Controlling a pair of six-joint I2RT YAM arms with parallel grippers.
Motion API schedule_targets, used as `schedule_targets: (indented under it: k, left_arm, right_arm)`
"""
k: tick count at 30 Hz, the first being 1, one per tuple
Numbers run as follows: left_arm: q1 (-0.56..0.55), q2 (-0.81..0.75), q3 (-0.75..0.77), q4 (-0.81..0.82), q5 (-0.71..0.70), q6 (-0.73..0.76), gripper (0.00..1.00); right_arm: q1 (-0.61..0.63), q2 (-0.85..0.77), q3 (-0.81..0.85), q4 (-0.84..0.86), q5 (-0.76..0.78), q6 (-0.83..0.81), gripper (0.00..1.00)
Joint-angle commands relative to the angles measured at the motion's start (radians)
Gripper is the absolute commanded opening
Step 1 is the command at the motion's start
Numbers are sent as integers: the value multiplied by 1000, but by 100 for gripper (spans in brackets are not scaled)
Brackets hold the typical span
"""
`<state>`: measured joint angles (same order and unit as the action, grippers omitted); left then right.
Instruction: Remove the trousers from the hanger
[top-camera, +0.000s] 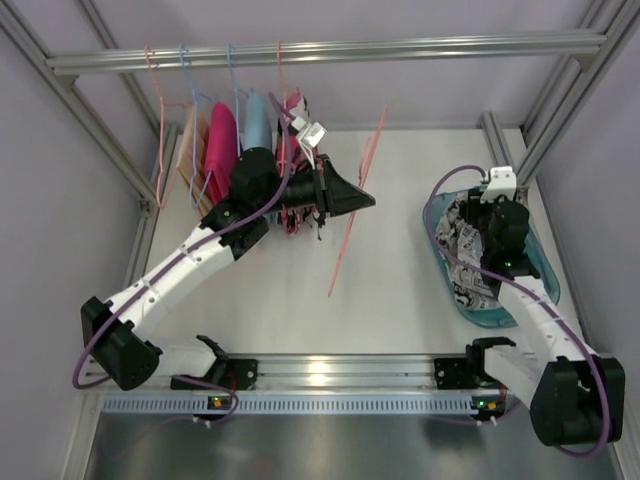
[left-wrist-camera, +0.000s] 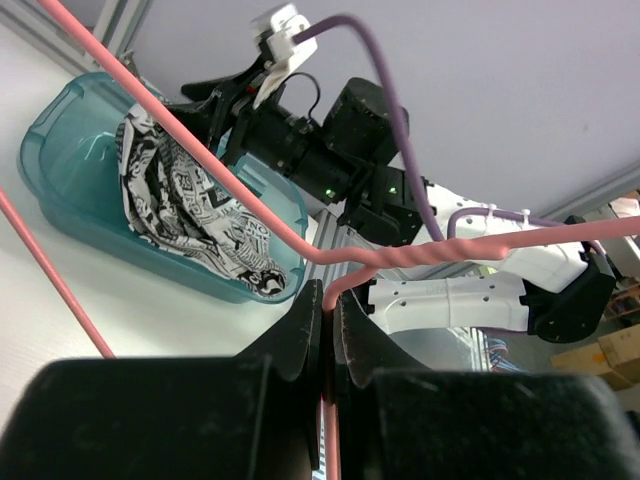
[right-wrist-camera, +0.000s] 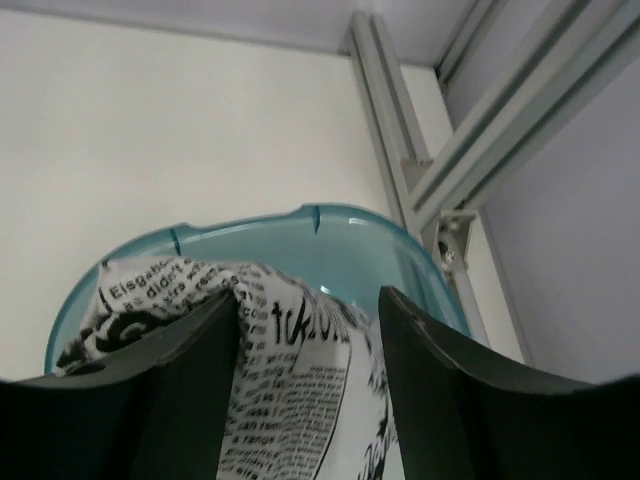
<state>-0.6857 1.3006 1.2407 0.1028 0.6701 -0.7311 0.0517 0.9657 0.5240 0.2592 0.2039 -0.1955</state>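
Aluminium posts (top-camera: 545, 125) bound the tabletop (top-camera: 400, 300) on the left and right, and a rail (top-camera: 400, 48) crosses the far side. A broad strip of tabletop lies between the arms, running from the near edge to the back wall.

Count: four hanger hooks sit over the rail. Below them hang a tan garment (top-camera: 190, 150), a magenta one (top-camera: 222, 140), a light-blue one (top-camera: 258, 120) and pink-red trousers (top-camera: 290, 145), crowded together at the left end. The left arm partly covers the pink-red pair.

A fifth hanger (top-camera: 345, 250), bare pink wire, is off the rail and slants across mid-tabletop. The left fingers (left-wrist-camera: 298, 335) are closed tight on its wire just below the twisted neck. Whether its lower end touches the tabletop cannot be told.

One container: a teal bin (top-camera: 547, 272) close to the right posts and well apart from the pink hanger. It holds one pair of comic-print trousers (top-camera: 462, 240), crumpled and filling most of the bin.

The right fingers (right-wrist-camera: 180, 360) stand apart directly over that pair, gripping nothing. Printed cloth shows in the gap between them.
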Motion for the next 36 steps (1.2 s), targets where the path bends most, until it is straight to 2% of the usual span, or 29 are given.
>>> schedule_targets:
  k: [1,3,4,7,8,10,14,17,22,26,36]
  left_arm:
    - [-3,-18,2,-2,-50,-19,0]
    - [-3,-12,5,-2,-61,-36,0]
    - [-3,-6,6,-2,-70,-45,0]
    - [-5,0,22,-2,-89,-59,0]
    - [-5,3,31,-2,-95,-60,0]
    - [-6,6,39,-2,-116,-65,0]
    - [-9,23,58,-2,-193,-74,0]
    - [-24,43,81,-3,-239,-74,0]
    - [-58,74,111,-3,-334,-93,0]
    - [-60,106,143,-3,-375,-139,0]
    - [-67,154,169,-3,-402,-185,0]
  right_arm:
    - [-9,-40,97,43,-41,68,60]
    - [-9,-88,108,-1,-84,103,66]
    - [-9,-140,129,-59,-107,113,74]
    - [-9,-255,183,-188,-228,154,85]
    - [-9,-280,200,-219,-310,180,86]
    - [-9,-335,263,-293,-409,220,88]
    - [-7,-354,343,-412,-717,388,87]
    - [-3,-328,360,-403,-861,554,81]
    - [82,-257,332,-295,-922,692,73]
    - [256,-207,330,-229,-882,726,72]
    - [412,-59,354,-98,-887,786,70]
